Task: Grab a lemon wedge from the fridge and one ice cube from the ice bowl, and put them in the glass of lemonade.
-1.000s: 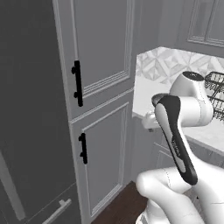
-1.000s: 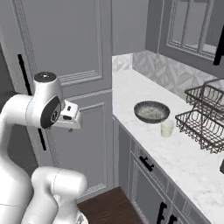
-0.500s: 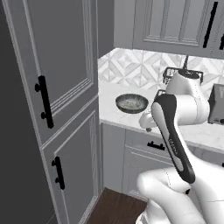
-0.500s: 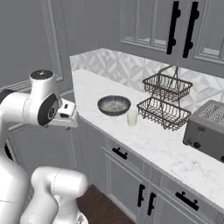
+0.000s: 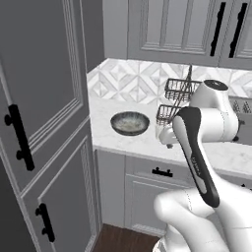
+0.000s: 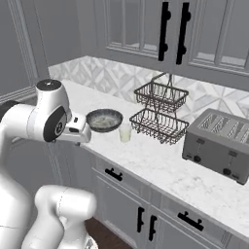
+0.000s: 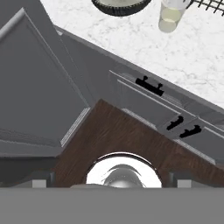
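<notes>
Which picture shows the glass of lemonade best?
The right base view: the glass of lemonade stands whole on the counter, beside the ice bowl. The hand view cuts off its top. In the left base view the arm covers it.

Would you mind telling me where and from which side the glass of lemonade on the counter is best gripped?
Grip the glass of lemonade around its straight side wall, above the pale liquid, coming in level from the counter's front edge. It stands upright and narrow, so an open claw should span it. The ice bowl sits close on one side and the wire basket rack on the other, so a front approach looks clearest.
</notes>
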Robot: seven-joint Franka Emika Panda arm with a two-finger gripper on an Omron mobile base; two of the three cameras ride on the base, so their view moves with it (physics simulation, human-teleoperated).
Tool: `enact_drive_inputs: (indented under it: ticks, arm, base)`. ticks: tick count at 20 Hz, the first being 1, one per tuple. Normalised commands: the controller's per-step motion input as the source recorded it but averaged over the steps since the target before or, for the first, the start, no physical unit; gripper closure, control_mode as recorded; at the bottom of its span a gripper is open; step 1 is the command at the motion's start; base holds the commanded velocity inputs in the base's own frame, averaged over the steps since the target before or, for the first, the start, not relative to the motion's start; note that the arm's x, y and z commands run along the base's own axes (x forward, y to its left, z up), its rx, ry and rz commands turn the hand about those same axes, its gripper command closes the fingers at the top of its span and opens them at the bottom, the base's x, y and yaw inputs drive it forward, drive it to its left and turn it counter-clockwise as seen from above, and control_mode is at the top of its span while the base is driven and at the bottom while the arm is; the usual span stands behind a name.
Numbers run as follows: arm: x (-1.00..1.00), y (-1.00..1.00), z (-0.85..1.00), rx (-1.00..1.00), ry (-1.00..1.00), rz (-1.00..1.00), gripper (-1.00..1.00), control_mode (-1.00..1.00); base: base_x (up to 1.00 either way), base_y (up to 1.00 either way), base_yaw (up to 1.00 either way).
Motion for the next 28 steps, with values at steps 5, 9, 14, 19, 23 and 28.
enact_drive_inputs:
  ticks: [5,9,14,19,23,28]
  arm:
    - [0.0,0.0,0.0,0.0,0.0,0.0,-1.0,1.0]
    - [0.0,0.0,0.0,0.0,0.0,0.0,-1.0,1.0]
    - [0.0,0.0,0.0,0.0,0.0,0.0,-1.0,1.0]
    - [0.0,0.0,0.0,0.0,0.0,0.0,-1.0,1.0]
    - [0.0,0.0,0.0,0.0,0.0,0.0,-1.0,1.0]
    - [0.31,0.1,0.0,0.0,0.01,0.04,-1.0,-1.0]
  base:
    - [0.76,0.0,-0.2]
    - [0.57,0.08,-0.14]
    - [0.5,0.39,-0.03]
    - [0.17,0.14,0.0]
    - [0.0,0.0,0.0]
    - [0.04,0.0,0.0]
